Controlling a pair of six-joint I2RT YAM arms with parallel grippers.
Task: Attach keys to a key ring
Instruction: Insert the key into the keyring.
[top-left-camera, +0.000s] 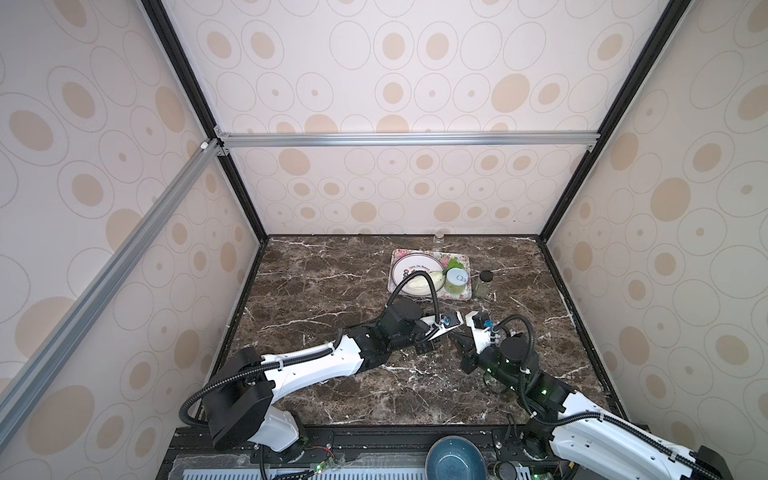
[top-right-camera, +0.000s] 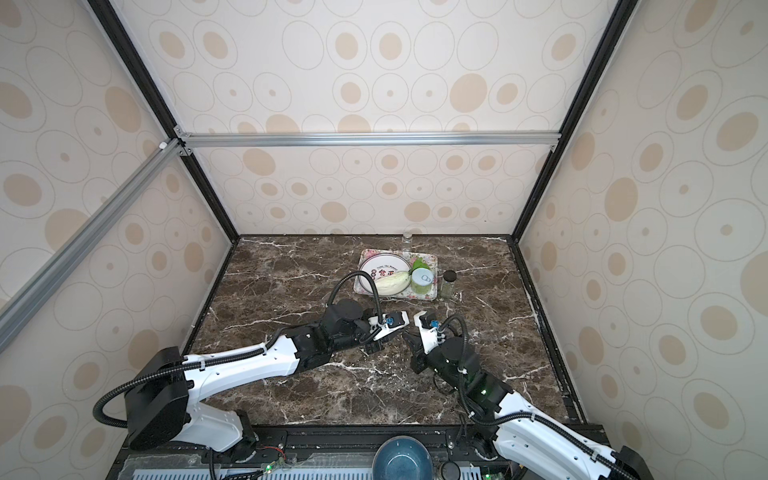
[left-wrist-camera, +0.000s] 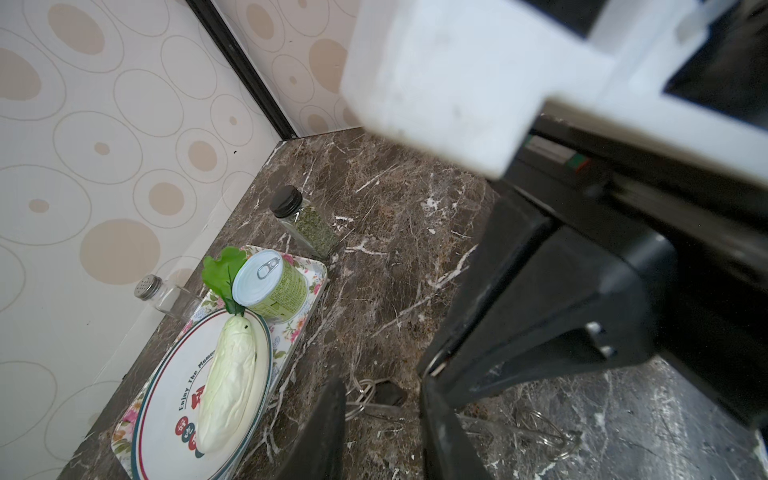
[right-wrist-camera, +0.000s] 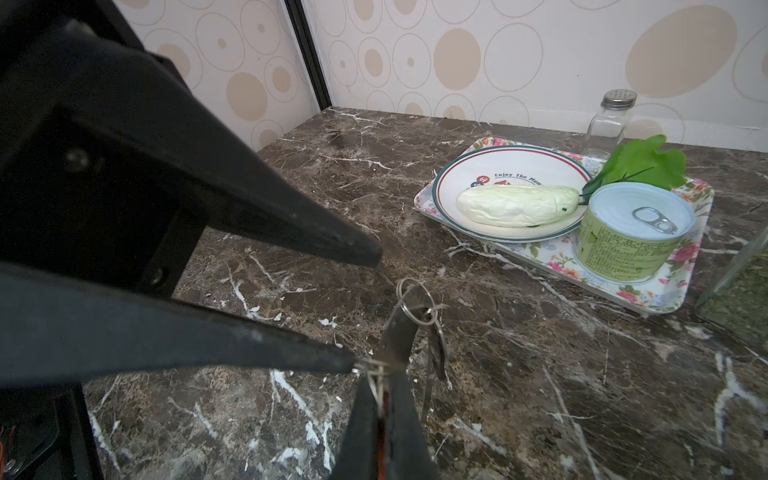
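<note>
Fingers (right-wrist-camera: 405, 424) of the right gripper (right-wrist-camera: 382, 384) are pressed tight together in the right wrist view, pinching a thin wire key ring (right-wrist-camera: 374, 376) well above the brown marble table (right-wrist-camera: 540, 374)! From that ring the silver metal keys (right-wrist-camera: 399, 332) stand at a tilt, one blade pointing up, another dangling beside it from small wire loops at the top. The left gripper (right-wrist-camera: 363, 311) juts in from the side, its long black fingers (right-wrist-camera: 291, 224) parted by a modest gap. Its lower tip touches the pinched ring, its upper tip is clear of everything. Over to the left wrist view: that gripper's own fingers (left-wrist-camera: 324, 436) stand apart, wire loops showing against the marble between them, though too blurred for finer detail. Behind, a floral tray (left-wrist-camera: 291, 336) carries a white plate (left-wrist-camera: 166, 395) with a pale cabbage (left-wrist-camera: 228, 395), a green can (left-wrist-camera: 270, 286) and a leaf (left-wrist-camera: 222, 266); a black-lidded herb jar (left-wrist-camera: 307, 226) stands just beside the tray. In a top view, left gripper (top-left-camera: 441, 338) and right gripper (top-left-camera: 454, 341) meet tip to tip mid-table, in front of the tray, and the keys are too small to make out.
</note>
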